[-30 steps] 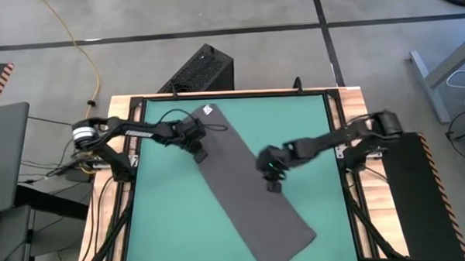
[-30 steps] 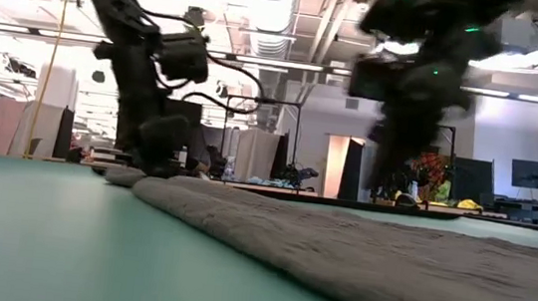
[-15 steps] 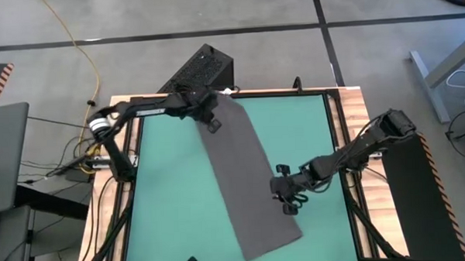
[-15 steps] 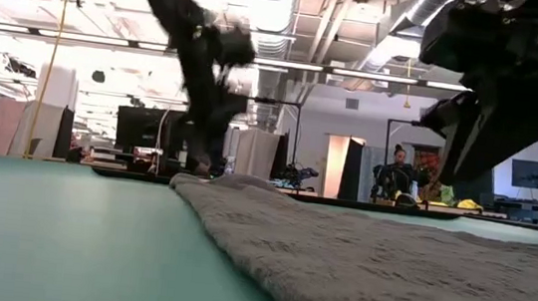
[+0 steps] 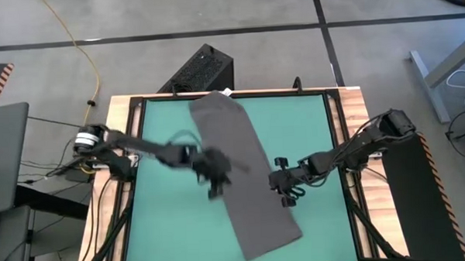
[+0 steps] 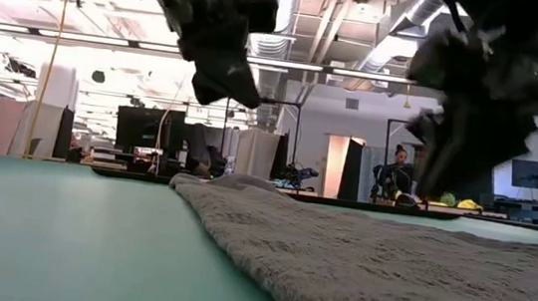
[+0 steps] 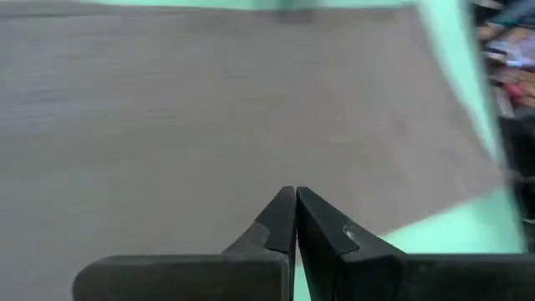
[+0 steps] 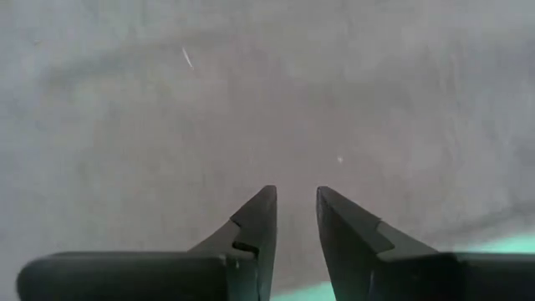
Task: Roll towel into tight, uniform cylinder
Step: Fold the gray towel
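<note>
1. High view: the towel (image 5: 239,173) lay flat and unrolled, running diagonally down the green table (image 5: 162,226); no rolling had been done.
2. Low view: the cloth lay flat, both arms above it.
3. Left wrist view: the left gripper (image 7: 294,219) was closed and empty over the towel's edge.
4. Right wrist view: the right gripper (image 8: 295,219) showed a narrow gap, holding nothing.

Towel (image 5: 238,169): plain dark grey, no pattern. Mat (image 5: 166,218): flat teal-green. Table edge (image 5: 355,126): light wood. Arms & grippers: black. Floor (image 5: 385,55): grey w/ dark lines. Cable (image 5: 86,54): yellow.
</note>
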